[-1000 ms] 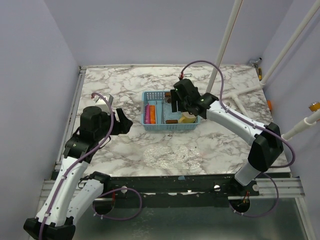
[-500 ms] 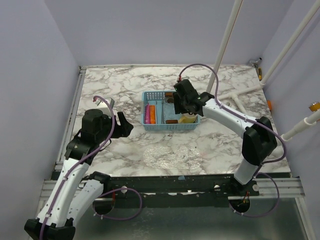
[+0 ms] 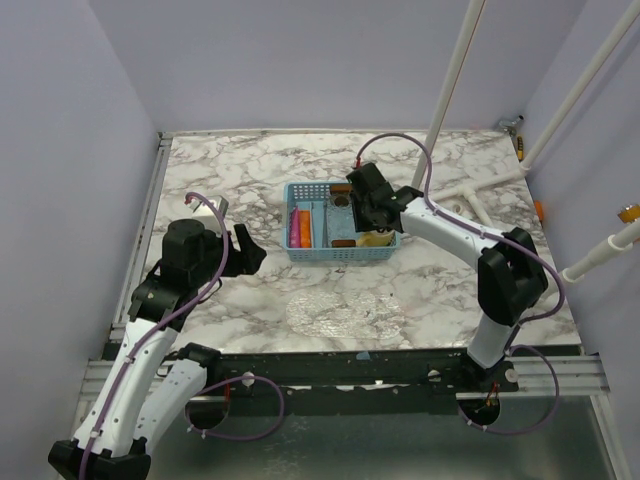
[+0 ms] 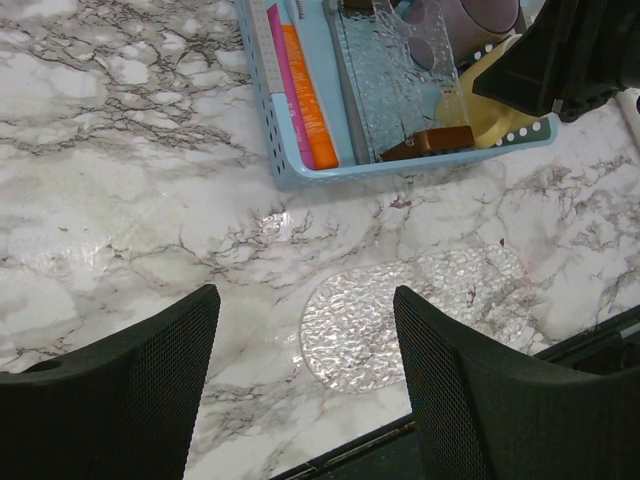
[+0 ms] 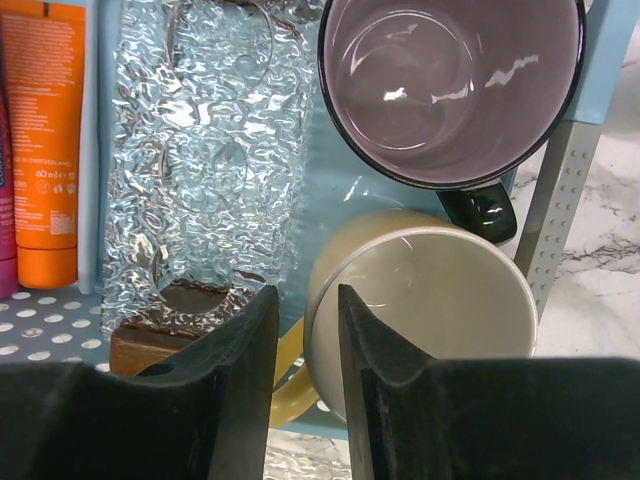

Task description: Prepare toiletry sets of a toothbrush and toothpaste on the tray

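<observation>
One orange toothpaste (image 5: pixel 45 140) left of fingers (image 5: pixel 235 400)

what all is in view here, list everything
tray: one, light blue mesh basket, mid table
orange toothpaste: one tube, orange, along the tray's left side
pink toothpaste: one tube, pink, between the orange tube and the tray's left wall
clear crinkly wrap: one, see-through, middle of the tray
brown blocks: two, brown, at the tray's near and far walls
purple-grey mug: one, dark handle, right end of the tray
yellow mug: one, pale yellow, beside the purple-grey mug
clear round patch: one, see-through, on the table in front of the tray
table: one, white-grey marble
left pincer: one, black, open above bare table
right pincer: one, black, narrow gap at the yellow mug's rim, grip unclear
</observation>
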{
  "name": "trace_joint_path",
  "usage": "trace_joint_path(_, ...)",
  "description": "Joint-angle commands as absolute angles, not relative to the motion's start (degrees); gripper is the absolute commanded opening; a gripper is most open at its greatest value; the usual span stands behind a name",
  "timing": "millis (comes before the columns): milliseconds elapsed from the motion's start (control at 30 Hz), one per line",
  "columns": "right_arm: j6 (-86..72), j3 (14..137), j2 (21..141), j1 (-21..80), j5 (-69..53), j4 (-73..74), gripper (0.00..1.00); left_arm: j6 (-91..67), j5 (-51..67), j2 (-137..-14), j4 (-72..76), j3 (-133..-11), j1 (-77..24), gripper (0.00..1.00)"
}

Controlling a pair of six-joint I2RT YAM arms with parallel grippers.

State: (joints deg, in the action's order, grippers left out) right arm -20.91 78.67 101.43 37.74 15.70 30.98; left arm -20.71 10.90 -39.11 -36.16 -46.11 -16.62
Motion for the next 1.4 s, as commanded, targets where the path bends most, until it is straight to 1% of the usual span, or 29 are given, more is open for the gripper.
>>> trace_joint_path(0,-20.7,77.6,103.4,37.3,14.7,30.2,0.32,-20.1,10.7,-38.4,-36.4,-46.1,-16.8,0.71)
trace_joint_path(100,-20.8,77.6,103.9,37.3,14.9,30.2,0.26,-20.1,10.5,-38.3,-36.4,-46.1,-16.8,0.71)
trace_joint_path(200,-20.8,77.6,104.2,37.3,14.8,30.2,0.17,-20.1,10.5,-38.2,-36.4,-46.0,-16.8,0.71)
trace_joint_path(333,-20.7,77.8,103.8,37.2,15.3,30.2,0.01,-20.1,10.4,-38.2,-36.4,-46.0,-16.8,0.71)
trace_joint_path(367,-20.6,78.0,103.7,37.3,15.4,30.5,0.0,-20.1,10.4,-38.3,-36.5,-46.1,-16.8,0.71)
trace_joint_path(767,-18.2,85.0,100.0,37.2,22.2,35.2,0.0,-20.3,10.8,-38.4,-36.2,-46.0,-16.8,0.71)
trace_joint_path(1067,-18.5,88.6,96.0,37.6,22.1,39.5,0.01,-20.3,10.9,-37.7,-36.3,-46.1,-16.8,0.71)
trace_joint_path(1233,-20.1,89.3,93.6,40.1,22.4,41.6,0.01,-20.5,10.3,-36.9,-36.3,-46.1,-16.8,0.72)
trace_joint_path(1367,-22.2,90.4,92.7,44.8,24.2,44.0,0.0,-20.5,9.3,-36.1,-36.5,-46.1,-16.8,0.72)
